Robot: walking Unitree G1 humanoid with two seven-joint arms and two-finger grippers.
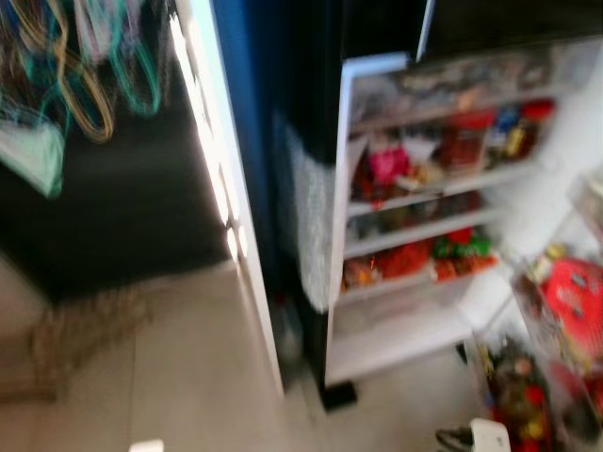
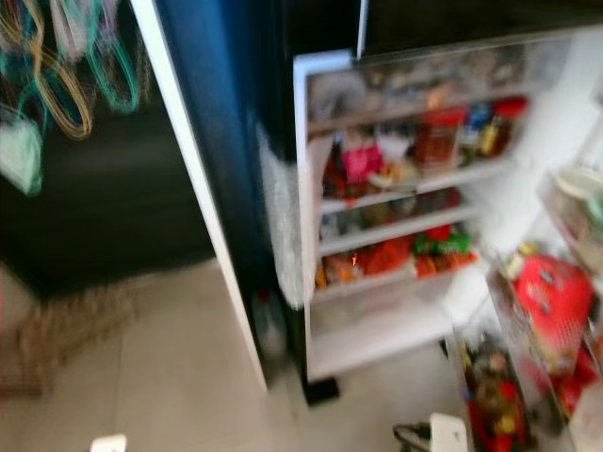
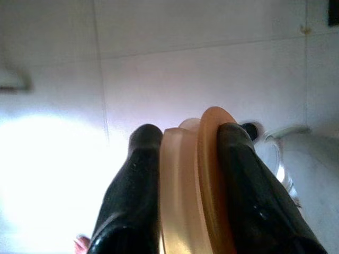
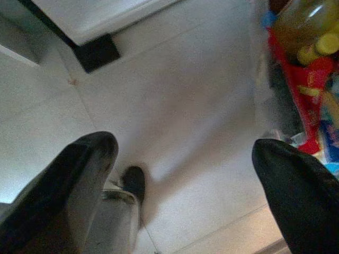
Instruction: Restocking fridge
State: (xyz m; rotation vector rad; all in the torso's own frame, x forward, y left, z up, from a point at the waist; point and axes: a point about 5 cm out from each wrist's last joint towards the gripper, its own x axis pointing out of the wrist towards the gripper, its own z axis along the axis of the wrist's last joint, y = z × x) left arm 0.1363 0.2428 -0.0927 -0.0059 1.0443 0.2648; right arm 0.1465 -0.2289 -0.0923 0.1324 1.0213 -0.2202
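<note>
So the fridge [image 1: 415, 217] is standing wide open, shelves crammed with blurry red and green packets and jars, more stuff packed into the door racks [image 1: 556, 330] over at its right edge, and pale floor tiles [image 1: 188, 377] in front. The left gripper [image 3: 183, 138] has its two black fingers clamped tight on a pair of flat, translucent orange-ish discs [image 3: 196, 180], can't tell what they are exactly, held above the light tiles. The right gripper [image 4: 183, 151] hangs with fingers spread wide apart and nothing in them, pointing down at the floor near the fridge's bottom corner, with some red packaging and a yellowish jar [image 4: 299, 26] just off to the side.
</note>
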